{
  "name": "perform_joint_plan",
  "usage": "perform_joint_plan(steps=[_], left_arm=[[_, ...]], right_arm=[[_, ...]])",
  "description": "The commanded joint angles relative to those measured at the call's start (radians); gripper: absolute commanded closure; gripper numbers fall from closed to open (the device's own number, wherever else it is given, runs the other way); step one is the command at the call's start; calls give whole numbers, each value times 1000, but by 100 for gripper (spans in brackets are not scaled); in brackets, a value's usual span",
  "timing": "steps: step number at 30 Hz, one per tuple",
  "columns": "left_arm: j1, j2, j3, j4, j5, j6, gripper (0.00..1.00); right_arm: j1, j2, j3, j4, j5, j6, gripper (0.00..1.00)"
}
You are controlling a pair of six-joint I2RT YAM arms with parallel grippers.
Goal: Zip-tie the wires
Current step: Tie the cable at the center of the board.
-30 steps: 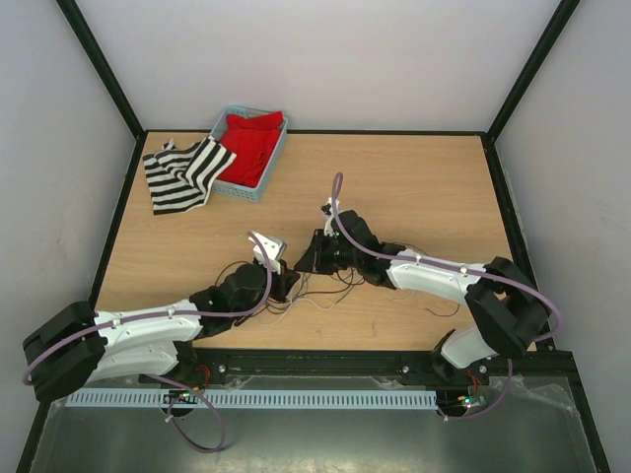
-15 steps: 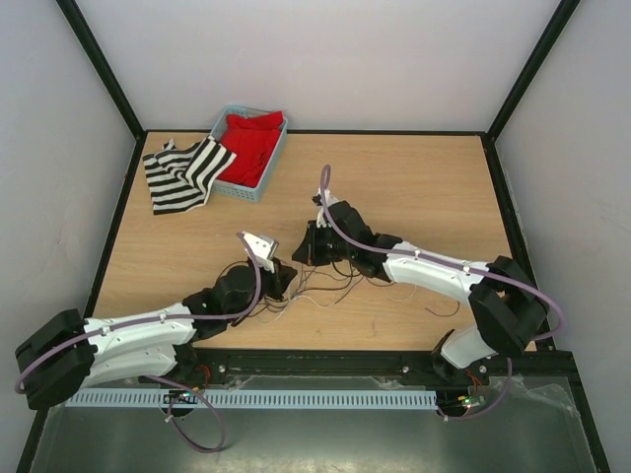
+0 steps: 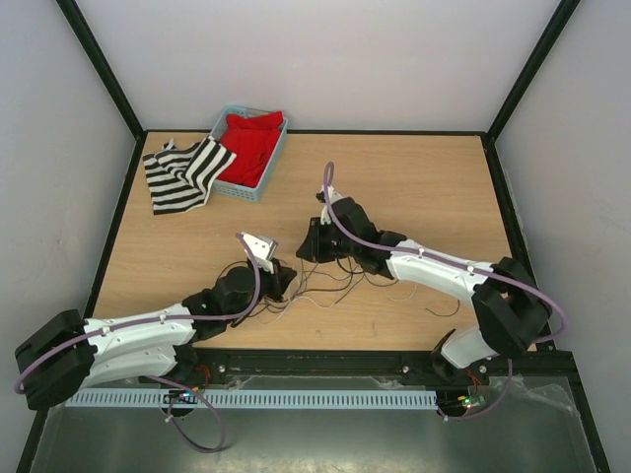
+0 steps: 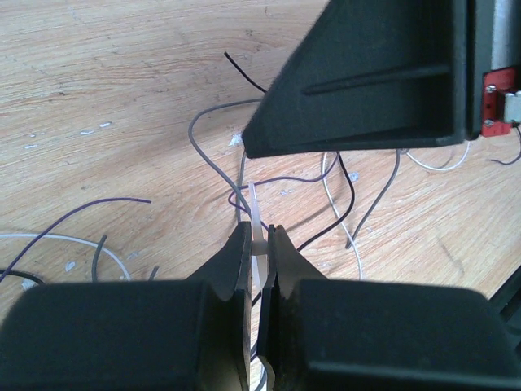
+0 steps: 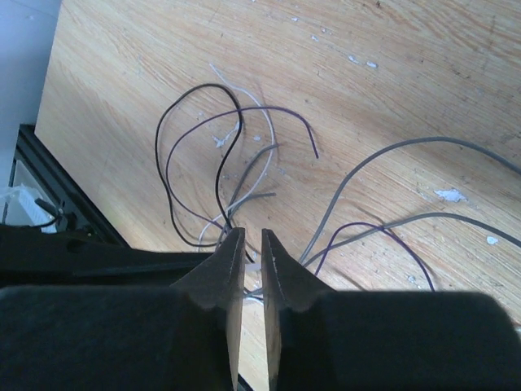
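left gripper (image 4: 259,232) holding still, zip tie (image 4: 257,208) pinched

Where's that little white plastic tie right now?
In the left wrist view, the zip tie stands pinched between the left gripper's fingers, just over the loose wires near the table's front middle.

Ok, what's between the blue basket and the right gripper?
Just bare wooden tabletop between the blue basket and the right gripper, as the top view shows.
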Motion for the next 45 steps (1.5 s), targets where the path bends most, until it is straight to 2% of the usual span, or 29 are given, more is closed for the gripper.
perform_joint_plan(steps=[1,3,10,20,40,43,45], left_arm=[[-4,-3,2,33,-40,-14,100],[-3,0,7,30,-56,-21,100],[-3,15,41,-20,-100,-77,100],[-3,17,87,-99,-116,-118,100],[-3,14,117,-149,-113,-148,100],[-4,14,118,-156,-113,-154,100],[-3,14,119,-157,-111,-157,100]], right_arm=[[-10,-57,-34,27,-85,16,69],[-11,-80,-73,59,-117,10,62],[3,-163,-316,363,-204,63,60],[79,-90,-372,583,-225,58,55],[134,38,-354,644,-136,38,54],[141,51,-358,664,-124,51,57],[142,56,-359,673,-120,56,67]])
